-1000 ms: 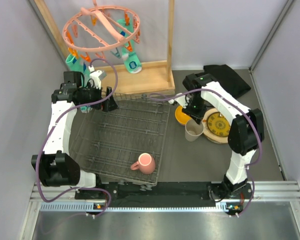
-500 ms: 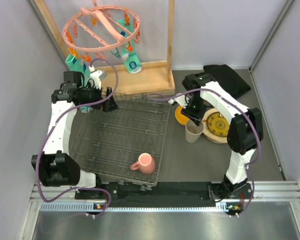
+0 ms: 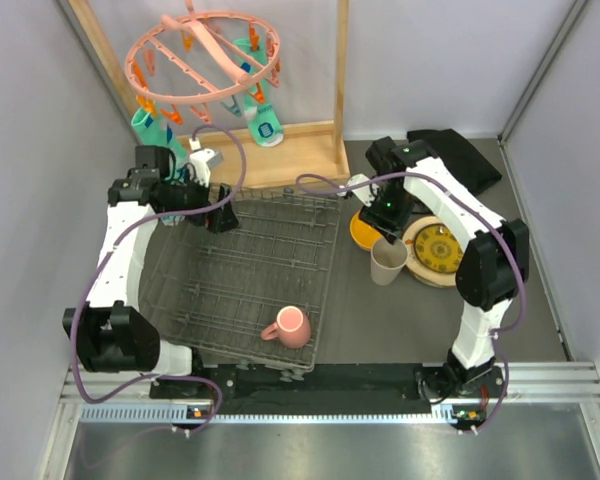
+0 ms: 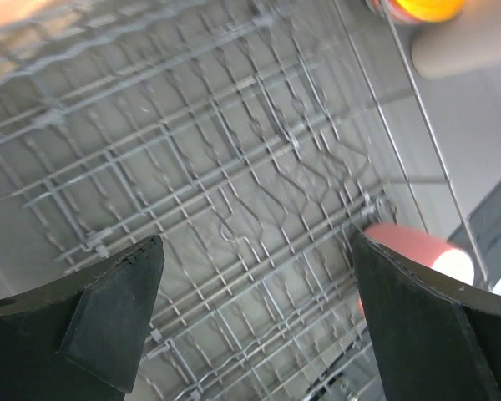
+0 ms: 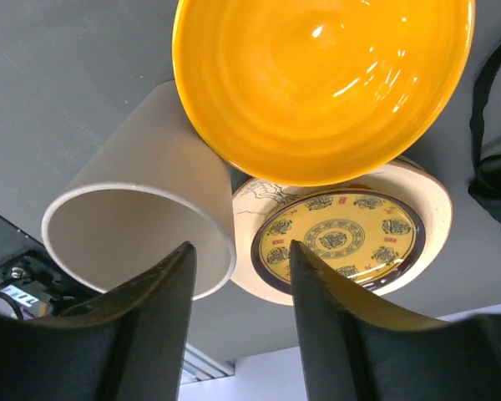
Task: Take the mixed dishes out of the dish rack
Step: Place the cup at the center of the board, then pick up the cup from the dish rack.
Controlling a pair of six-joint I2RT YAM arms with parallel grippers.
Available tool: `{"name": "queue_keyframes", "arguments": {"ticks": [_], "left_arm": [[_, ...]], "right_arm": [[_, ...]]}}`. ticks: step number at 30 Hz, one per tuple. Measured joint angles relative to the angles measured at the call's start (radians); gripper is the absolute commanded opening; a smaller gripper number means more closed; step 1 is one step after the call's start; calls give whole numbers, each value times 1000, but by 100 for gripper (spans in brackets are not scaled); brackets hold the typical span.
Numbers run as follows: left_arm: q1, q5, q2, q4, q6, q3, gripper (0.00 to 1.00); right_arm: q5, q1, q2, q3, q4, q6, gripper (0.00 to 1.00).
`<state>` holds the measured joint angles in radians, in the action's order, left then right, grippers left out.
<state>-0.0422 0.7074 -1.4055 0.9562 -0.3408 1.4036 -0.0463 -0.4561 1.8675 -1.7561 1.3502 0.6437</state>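
I have my left gripper [image 4: 257, 241] spread open over the dish rack [image 3: 242, 272] toward the table's far left corner, the pink mug [image 3: 290, 327] in that rack by the near edge, and my right gripper [image 5: 240, 246], fingers also apart, over the orange bowl [image 3: 363, 232] and beige cup [image 3: 387, 263] toward the right edge.

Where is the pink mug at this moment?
In the top external view the pink mug sits inside the dish rack, at its near right corner; the beige cup stands outside the rack, farther right.

Left fingers [image 4: 108, 317] and right fingers [image 5: 146, 334] both stand spread apart.
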Motion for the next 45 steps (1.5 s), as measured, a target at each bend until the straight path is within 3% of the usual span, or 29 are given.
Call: {"name": "queue_keyframes", "arguments": {"ticks": [8,14,22,31,38,45], "left_arm": [[288,-118,108,66,-133,-124,98],[377,-177,238,111,-212,-221,96],[569,-288,398,69,-229,-501,95],[689,-332,363,-52,-212,-538,93],[816,-369,320,-107,-177,-565,92],[855,-403,314,-150,-150,-602,89]], "right_arm": [[-50,0,-89,-38,1,-19,58],[-117,0,-202,-79,2,-45,58],[-211,24,-288,-120,4,-71,58],[-290,140,-354,-128,3,-77,58],[-311,162,-413,-84,4,-77,58],[-322,180,-417,-37,5,-77,58]]}}
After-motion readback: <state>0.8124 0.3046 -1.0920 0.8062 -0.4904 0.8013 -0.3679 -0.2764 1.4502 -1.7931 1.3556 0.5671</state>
